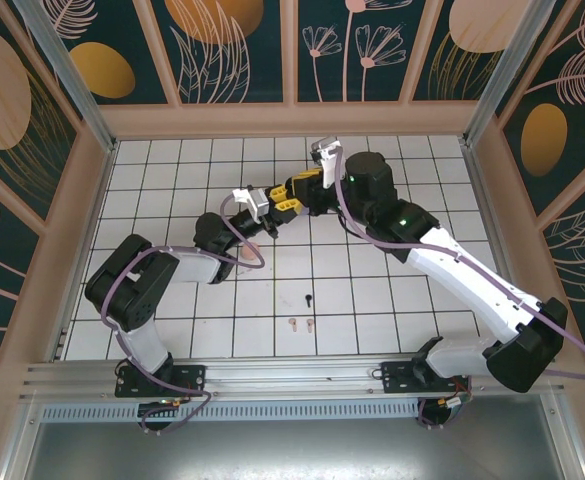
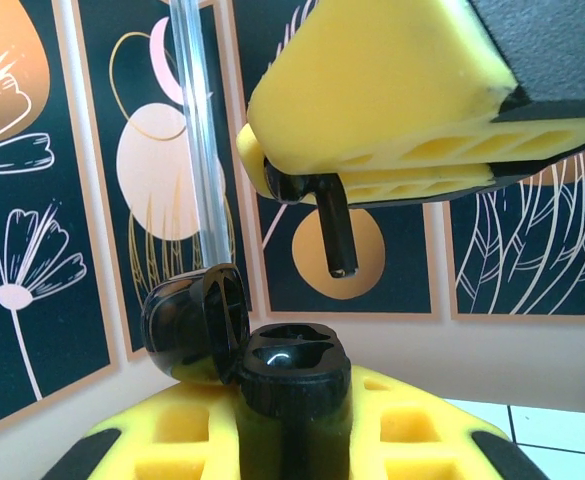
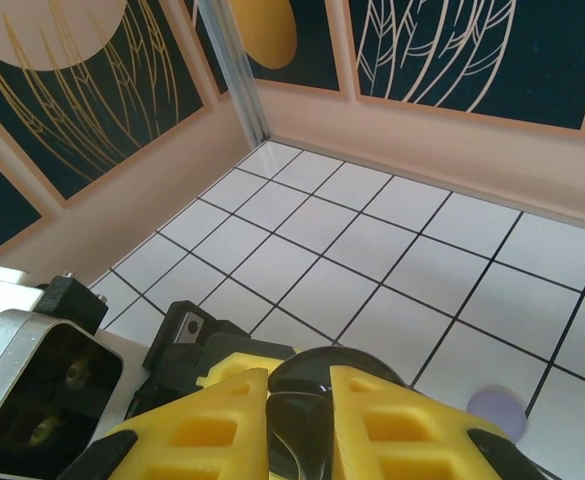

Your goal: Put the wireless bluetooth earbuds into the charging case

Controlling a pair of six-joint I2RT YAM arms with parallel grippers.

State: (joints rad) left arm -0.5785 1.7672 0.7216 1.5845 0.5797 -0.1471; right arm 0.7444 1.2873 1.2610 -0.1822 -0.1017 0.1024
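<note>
My left gripper (image 2: pixel 292 405) is shut on a black charging case (image 2: pixel 292 372), held upright with its lid (image 2: pixel 185 320) swung open to the left and both sockets showing. Just above it, my right gripper (image 3: pixel 299 388) is shut on a black earbud (image 2: pixel 337 232) whose stem points down at the case without touching it. From above, the two grippers meet over the table's middle, left gripper (image 1: pixel 272 208) and right gripper (image 1: pixel 300 193). Another black earbud (image 1: pixel 308 299) and two pink earbuds (image 1: pixel 292 323) (image 1: pixel 311 323) lie on the tiles nearer the arm bases.
The white tiled table (image 1: pixel 392 300) is boxed in by patterned walls (image 1: pixel 242 50) at the back and sides. A small round lilac object (image 3: pixel 499 410) rests on the tiles beneath my right gripper. Metal corner posts (image 1: pixel 62 70) stand at the back corners.
</note>
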